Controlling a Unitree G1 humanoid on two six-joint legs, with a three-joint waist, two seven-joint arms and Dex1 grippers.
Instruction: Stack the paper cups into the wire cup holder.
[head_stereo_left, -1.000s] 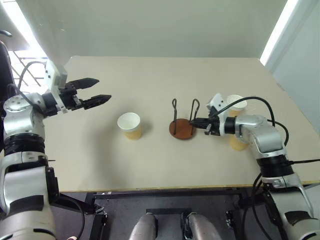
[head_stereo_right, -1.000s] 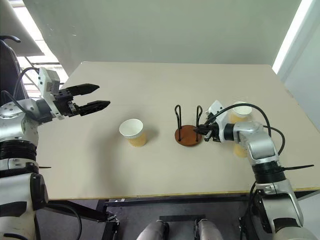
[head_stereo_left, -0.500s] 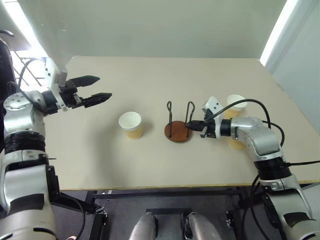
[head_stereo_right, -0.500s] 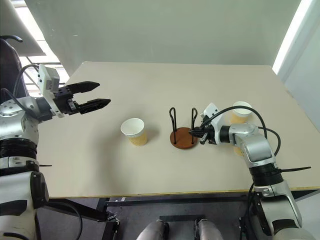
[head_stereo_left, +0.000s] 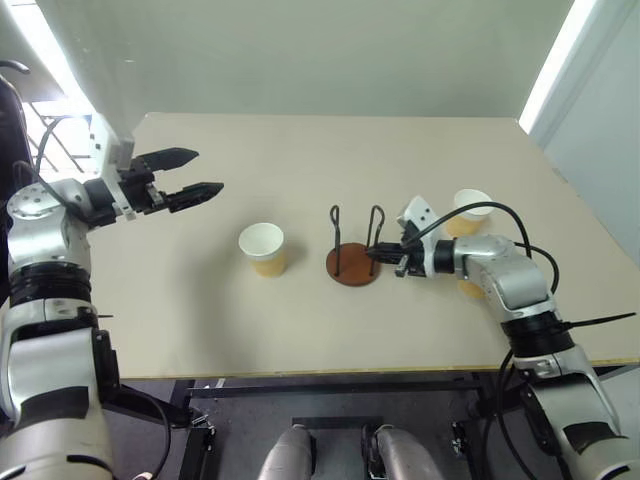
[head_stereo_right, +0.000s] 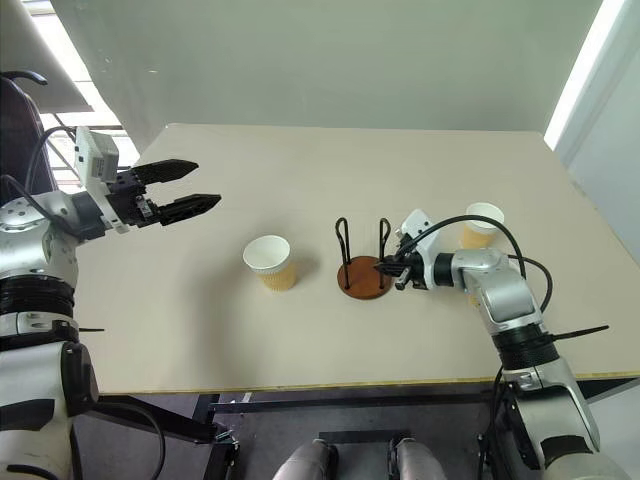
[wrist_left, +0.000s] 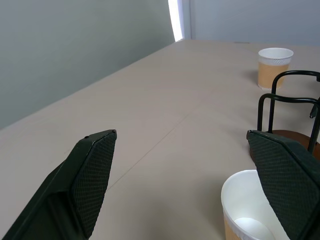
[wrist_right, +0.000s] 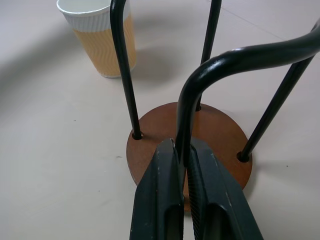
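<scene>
One wire cup holder on the surface, near the middle, a round reddish-brown base with two thin black wire loops standing up from it. The right claw is right on it, fingers squeezed together around the wire of the loop on its own side, low down near the base; the right wrist view shows that wire pinched between the two black fingers just above the disc.

Cups next. Two paper cups are in plain sight: one cup stands upright and mouth-up just to the left of the holder, near it but apart, white inside, tan wavy outside. A second cup stands upright further back on the right, behind the right forearm. There is a patch of tan peeking out from under that forearm too, which may be a third, but it is too hidden to tell.

Over on the left, the left claw hangs above the surface well away from the near cup, fingers spread wide apart, gripping nothing and touching nothing. Its wrist view looks out between the two open fingers toward the near cup's white rim, the holder's loops and the far cup beyond
</scene>
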